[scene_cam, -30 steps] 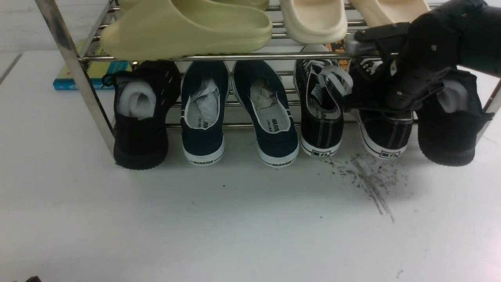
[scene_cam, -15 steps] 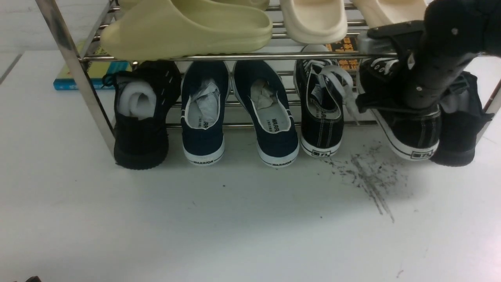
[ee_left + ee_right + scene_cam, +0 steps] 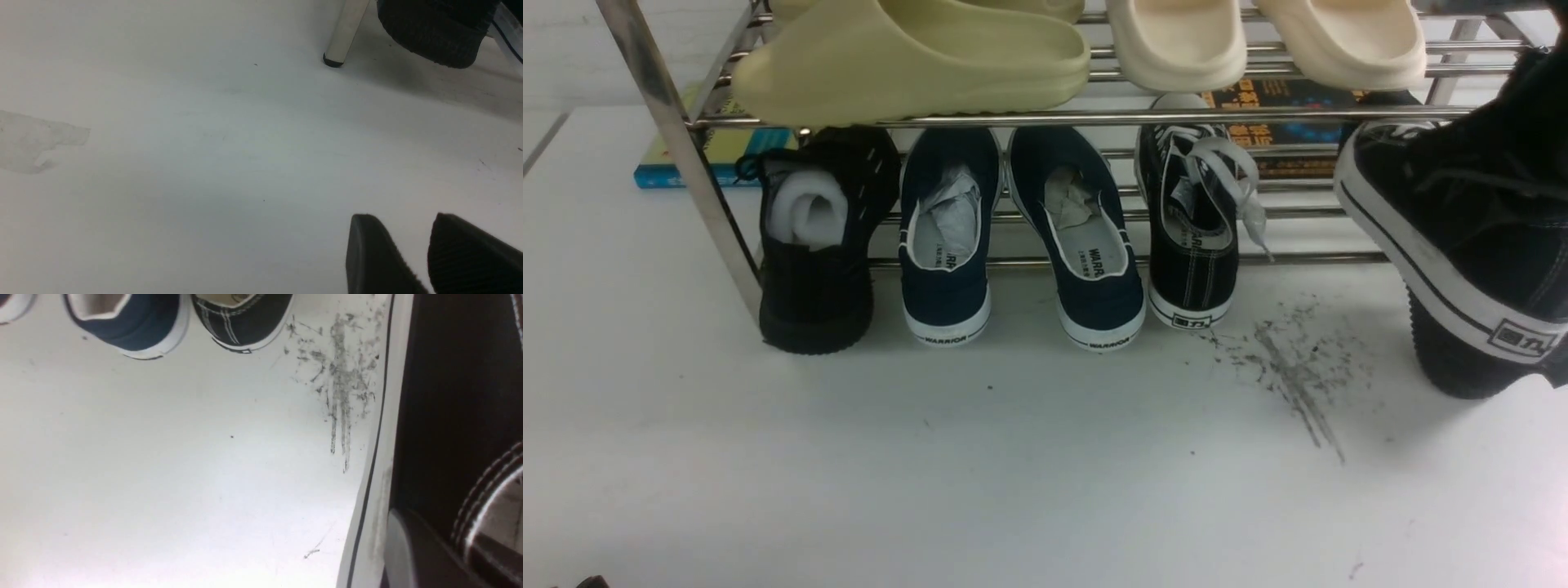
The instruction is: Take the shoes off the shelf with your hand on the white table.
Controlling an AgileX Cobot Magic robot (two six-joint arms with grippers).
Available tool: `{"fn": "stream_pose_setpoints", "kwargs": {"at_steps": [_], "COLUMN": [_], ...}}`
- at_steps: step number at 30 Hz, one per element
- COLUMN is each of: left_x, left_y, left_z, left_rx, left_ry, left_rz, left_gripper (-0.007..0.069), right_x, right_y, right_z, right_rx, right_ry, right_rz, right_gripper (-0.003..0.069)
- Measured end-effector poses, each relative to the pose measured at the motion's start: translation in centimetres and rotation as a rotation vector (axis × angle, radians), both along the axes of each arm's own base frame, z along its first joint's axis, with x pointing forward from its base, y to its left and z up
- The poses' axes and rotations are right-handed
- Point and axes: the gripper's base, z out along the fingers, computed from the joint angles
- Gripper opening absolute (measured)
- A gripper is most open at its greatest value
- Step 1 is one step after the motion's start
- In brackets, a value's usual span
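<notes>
One black canvas sneaker [image 3: 1454, 220] hangs tilted in the air at the front view's right edge, off the shelf [image 3: 1013, 118] and above the white table [image 3: 1013, 474]. My right gripper [image 3: 449, 543] is shut on its side wall near the heel, one finger [image 3: 408, 547] outside and one inside. It is mostly outside the front view. The second canvas sneaker [image 3: 1192, 237] stands on the lower tier, heel toward me, and also shows in the right wrist view [image 3: 245, 322]. My left gripper [image 3: 404, 220] is open and empty, low over the table near the shelf's left post [image 3: 345, 32].
Navy slip-ons [image 3: 947, 237] and all-black knit sneakers [image 3: 817, 245] [image 3: 1462, 367] stand on the lower tier. Yellow-green slides [image 3: 907, 57] and cream slides [image 3: 1176, 41] lie on the upper tier. Books [image 3: 715, 155] lie behind the shelf. Dark scuff streaks [image 3: 1290, 376] mark the table.
My right gripper has pulled the right canvas sneaker off the lower tier, up, to the right and toward the camera. The arm has left the front view. The right all-black sneaker has shifted toward the camera; the other shoes have not moved.
</notes>
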Motion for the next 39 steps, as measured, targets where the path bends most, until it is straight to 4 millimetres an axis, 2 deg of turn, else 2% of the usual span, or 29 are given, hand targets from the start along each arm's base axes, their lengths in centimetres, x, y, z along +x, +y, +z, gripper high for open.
{"fn": "stream_pose_setpoints", "kwargs": {"at_steps": [14, 21, 25, 31, 39], "left_x": [0.0, 0.0, 0.0, 0.0, 0.0], "left_y": [0.0, 0.0, 0.0, 0.0, 0.0], "left_z": [0.0, 0.0, 0.0, 0.0, 0.0], "left_rx": [0.001, 0.001, 0.001, 0.001, 0.002], "left_ry": [0.0, 0.0, 0.0, 0.0, 0.0], "left_rz": [0.0, 0.0, 0.0, 0.0, 0.0], "left_gripper": [0.0242, 0.0242, 0.0242, 0.0242, 0.0242], "right_x": [-2.8, -2.5, -1.0, 3.3, 8.0], "right_y": [-0.6, -0.5, -0.7, 0.5, 2.1], "right_z": [1.9, 1.6, 0.5, -1.4, -1.9], "right_rx": [0.061, 0.053, -0.045, -0.103, -0.122], "right_ry": [-0.058, -0.048, -0.039, -0.024, -0.033], "right_rz": [0.044, 0.047, 0.033, 0.013, -0.003], "right_gripper": [0.0013, 0.0013, 0.0015, 0.0015, 0.0015]}}
